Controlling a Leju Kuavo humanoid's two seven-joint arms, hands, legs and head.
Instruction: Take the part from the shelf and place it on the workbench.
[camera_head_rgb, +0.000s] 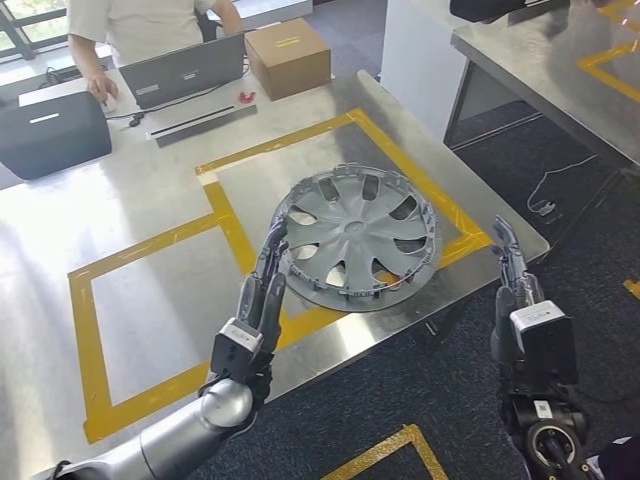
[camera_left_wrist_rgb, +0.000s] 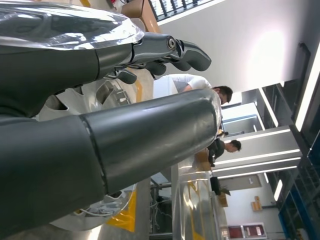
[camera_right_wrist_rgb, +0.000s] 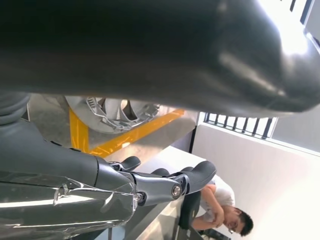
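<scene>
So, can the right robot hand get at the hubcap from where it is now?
Probably yes. The right robot hand hangs open beside the table's corner, off its edge. The hubcap lies flat near that edge, and nothing stands between them. The hand would need to move inward.

Left arm (camera_head_rgb: 170, 440): we see a rounded silver shell, polished, with a thin dark cable at the wrist.
Left hand (camera_head_rgb: 253, 315): we note a black wrist block bearing a small white label, then dark grey fingers (camera_head_rgb: 273, 255) with lighter metal links.
Right hand (camera_head_rgb: 517, 300): we see the same dark grey build, behind it a black box with a pale grey top plate and a small white sticker lower down.
Close up: we find a thick, smooth grey thumb (camera_left_wrist_rgb: 151, 135), a glossy silver cover (camera_right_wrist_rgb: 64, 200), and a round screw at a finger pivot (camera_right_wrist_rgb: 176, 190).
</scene>
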